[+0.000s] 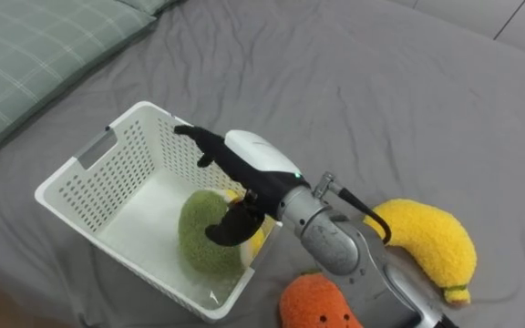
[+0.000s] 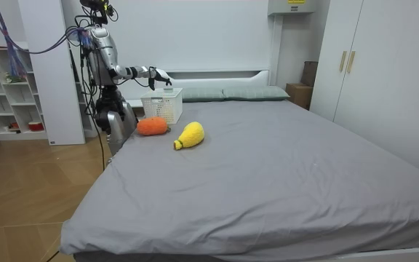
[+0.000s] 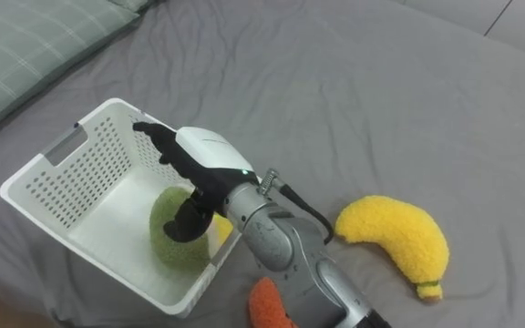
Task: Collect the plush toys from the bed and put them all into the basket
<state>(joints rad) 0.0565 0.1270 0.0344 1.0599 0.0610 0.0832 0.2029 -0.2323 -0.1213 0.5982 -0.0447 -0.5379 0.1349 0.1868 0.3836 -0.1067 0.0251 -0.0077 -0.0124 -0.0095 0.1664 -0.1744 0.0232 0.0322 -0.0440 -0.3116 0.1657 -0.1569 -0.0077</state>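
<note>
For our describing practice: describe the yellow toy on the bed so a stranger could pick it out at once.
On the grey bed stands a white basket. Beside it lie two plush toys. The yellow toy is the curved, banana-shaped one, farther from the basket than the orange toy.

No text or labels — nothing legible

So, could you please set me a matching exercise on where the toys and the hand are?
Things: 1 green plush toy; 2 yellow plush toy; 3 orange plush toy; 4 right hand.
Places: A over the basket; B inside the basket; C on the sheet, at the bottom edge; D on the sheet, farthest right.
Pairs: 1-B; 2-D; 3-C; 4-A.
</note>
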